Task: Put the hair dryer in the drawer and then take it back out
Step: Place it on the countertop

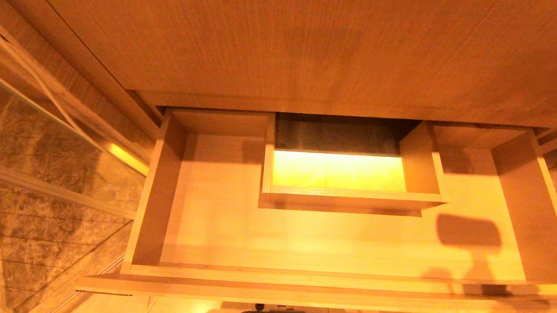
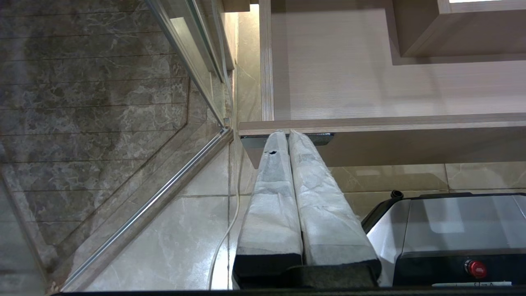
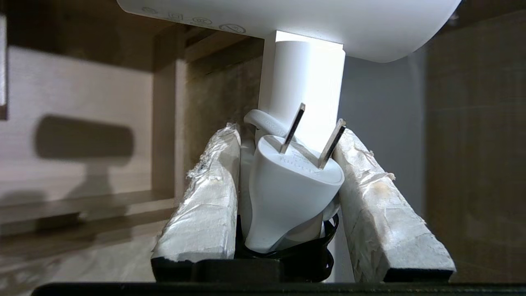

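White hair dryer (image 3: pixel 304 82) (barrel cropped) clamped in right gripper (image 3: pixel 287 152); left gripper (image 2: pixel 289 137) closed, empty, below drawer (image 1: pixel 300 279).

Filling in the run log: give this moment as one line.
drawer: open, no dryer inside | hair dryer: held by handle, plug alongside | right gripper: shut on hair dryer | left gripper: shut, parked by drawer front

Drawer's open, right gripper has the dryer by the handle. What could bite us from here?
1. The plug sits wedged between the fingers beside the hair dryer handle, so the hold may be uneven and the dryer could twist or slip.
2. The drawer has a raised boxed cut-out in the middle; the barrel could clip it or the side wall.
3. The right gripper is outside the head view, so that view cannot check clearance.
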Available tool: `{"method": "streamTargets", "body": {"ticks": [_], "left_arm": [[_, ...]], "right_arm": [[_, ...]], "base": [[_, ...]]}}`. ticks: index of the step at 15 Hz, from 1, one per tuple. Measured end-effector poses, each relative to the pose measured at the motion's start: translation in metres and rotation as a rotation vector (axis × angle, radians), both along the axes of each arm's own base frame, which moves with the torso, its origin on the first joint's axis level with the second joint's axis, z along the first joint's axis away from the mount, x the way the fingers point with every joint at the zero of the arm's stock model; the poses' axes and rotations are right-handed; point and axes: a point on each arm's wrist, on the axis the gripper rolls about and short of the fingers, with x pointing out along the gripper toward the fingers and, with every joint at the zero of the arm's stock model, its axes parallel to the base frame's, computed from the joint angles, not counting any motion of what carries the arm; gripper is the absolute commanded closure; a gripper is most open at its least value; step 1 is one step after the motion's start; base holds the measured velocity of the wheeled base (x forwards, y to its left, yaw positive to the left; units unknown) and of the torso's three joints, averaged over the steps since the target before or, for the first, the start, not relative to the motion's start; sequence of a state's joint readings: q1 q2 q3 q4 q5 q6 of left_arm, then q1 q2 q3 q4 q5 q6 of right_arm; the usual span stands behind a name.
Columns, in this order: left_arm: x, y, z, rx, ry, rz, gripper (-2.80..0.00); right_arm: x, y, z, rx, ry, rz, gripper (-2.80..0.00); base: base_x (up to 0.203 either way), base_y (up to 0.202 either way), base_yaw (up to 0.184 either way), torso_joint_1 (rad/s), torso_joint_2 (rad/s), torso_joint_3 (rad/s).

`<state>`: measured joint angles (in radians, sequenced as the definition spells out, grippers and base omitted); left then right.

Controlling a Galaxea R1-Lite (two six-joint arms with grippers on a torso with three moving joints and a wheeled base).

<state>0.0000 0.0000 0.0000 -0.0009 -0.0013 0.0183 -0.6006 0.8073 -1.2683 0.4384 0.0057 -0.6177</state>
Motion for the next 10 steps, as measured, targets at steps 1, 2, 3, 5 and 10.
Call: {"method": "streamTargets", "body": {"ticks": [1, 2, 3, 5, 10], "left_arm": [[0.000, 0.000, 0.000, 0.000, 0.000, 0.000, 0.00], [0.000, 0.000, 0.000, 0.000, 0.000, 0.000, 0.00], [0.000, 0.000, 0.000, 0.000, 0.000, 0.000, 0.00], [0.000, 0.000, 0.000, 0.000, 0.000, 0.000, 0.00], [0.000, 0.000, 0.000, 0.000, 0.000, 0.000, 0.00]], "right_arm": [[-0.002, 0.001, 0.005, -0.009, -0.012, -0.013, 0.00], [-0.003, 0.002, 0.008, -0.013, -0.017, -0.021, 0.00], [-0.003, 0.002, 0.012, -0.015, -0.023, -0.024, 0.00], [0.002, -0.002, 0.017, -0.017, -0.021, -0.023, 0.00], [0.007, -0.006, 0.024, -0.019, -0.027, -0.041, 0.00]], "base": [[0.000, 0.000, 0.000, 0.000, 0.00, 0.000], [0.000, 0.000, 0.000, 0.000, 0.00, 0.000], [0.000, 0.000, 0.000, 0.000, 0.00, 0.000], [0.000, 0.000, 0.000, 0.000, 0.00, 0.000], [0.000, 0.000, 0.000, 0.000, 0.00, 0.000]]}}
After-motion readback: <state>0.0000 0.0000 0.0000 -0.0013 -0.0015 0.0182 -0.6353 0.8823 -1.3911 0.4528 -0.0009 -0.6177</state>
